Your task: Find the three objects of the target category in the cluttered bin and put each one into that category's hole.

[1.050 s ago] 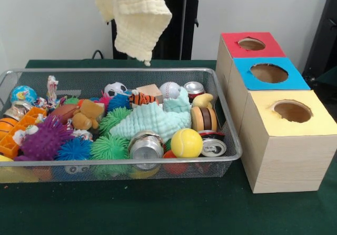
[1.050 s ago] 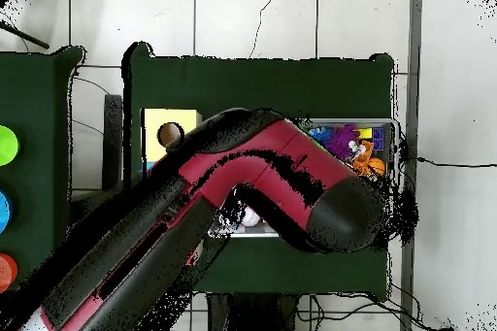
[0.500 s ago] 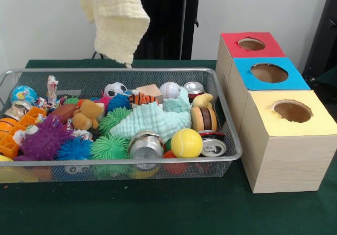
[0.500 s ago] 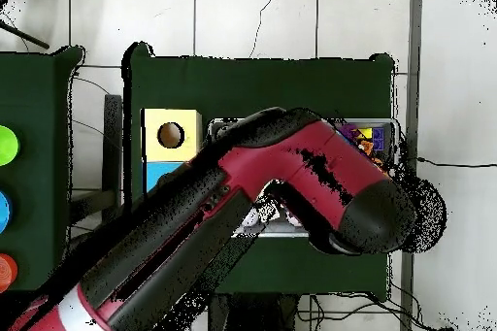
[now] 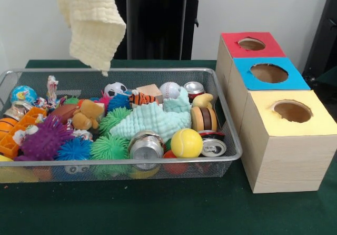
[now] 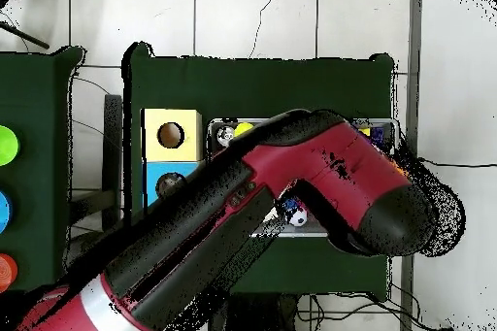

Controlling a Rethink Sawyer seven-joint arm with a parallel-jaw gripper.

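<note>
Pincer: out of the front view, almost shut and holding a pale yellow cloth — the front view shows only the cloth (image 5: pixel 90 21) hanging from the top edge above the far left of the bin, clear of the contents. Overhead, we log the red and black arm (image 6: pixel 243 225) lying diagonally across the table and covering most of the bin.

- Green table (image 5: pixel 158 208).
- Wire mesh bin (image 5: pixel 226 135), full of clutter.
- Three wooden boxes in a row beside the bin, each with a round hole on top: yellow top (image 5: pixel 293 111) nearest the camera, then blue top (image 5: pixel 269 73), then red top (image 5: pixel 251 44).
- Mint green cloth (image 5: pixel 152 120), mid-bin.
- Purple spiky ball (image 5: pixel 45 139).
- Green spiky ball (image 5: pixel 109 147).
- Crushed silver can (image 5: pixel 146 146) — just beside it, a yellow tennis ball (image 5: pixel 186 143).
- Baseball (image 5: pixel 169 90).
</note>
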